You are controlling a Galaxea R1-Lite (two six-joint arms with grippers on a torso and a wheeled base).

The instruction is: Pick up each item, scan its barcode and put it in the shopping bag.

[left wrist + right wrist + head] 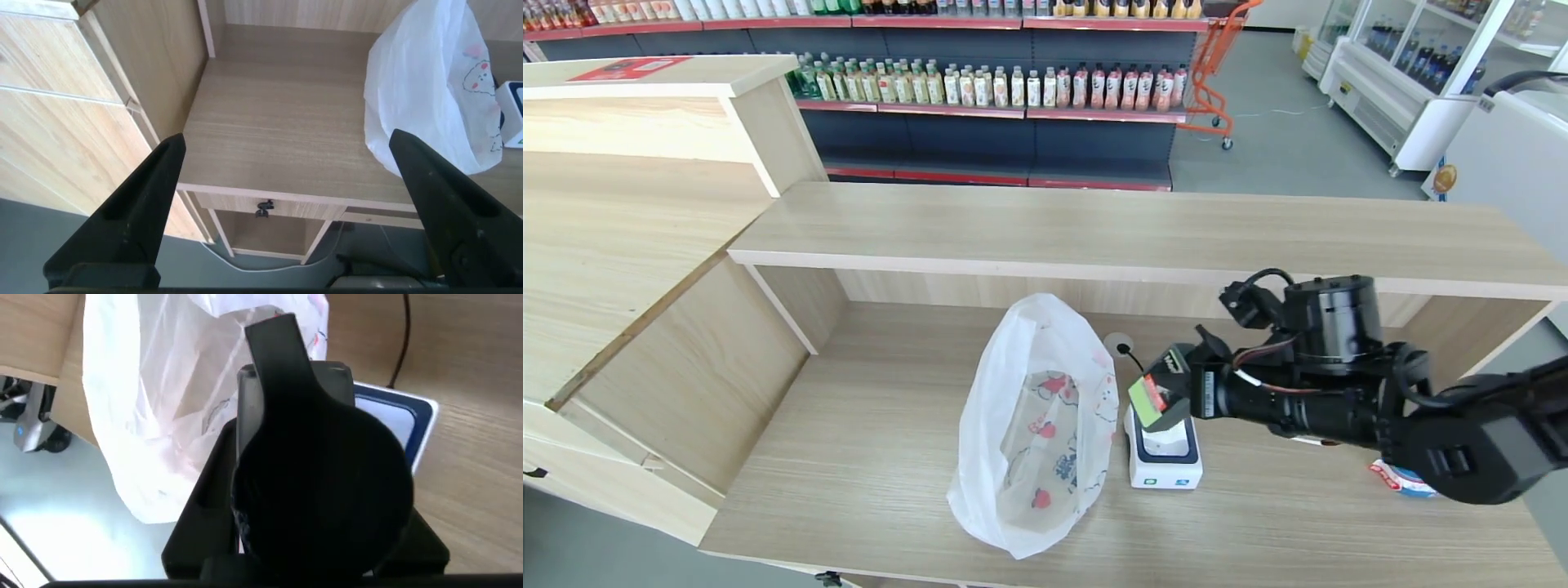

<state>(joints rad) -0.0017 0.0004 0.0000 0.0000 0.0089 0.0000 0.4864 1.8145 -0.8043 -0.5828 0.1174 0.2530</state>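
While right hand (1168, 390) clamps green packet (1145, 403) above scanner (1165, 461) | left hand (286, 140) spread wide, empty

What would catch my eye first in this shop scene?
First, the black right gripper, holding a small green-and-red pack just above the white scanner on the wooden counter. Next, the white shopping bag standing close beside the scanner, on the robot's left of it.
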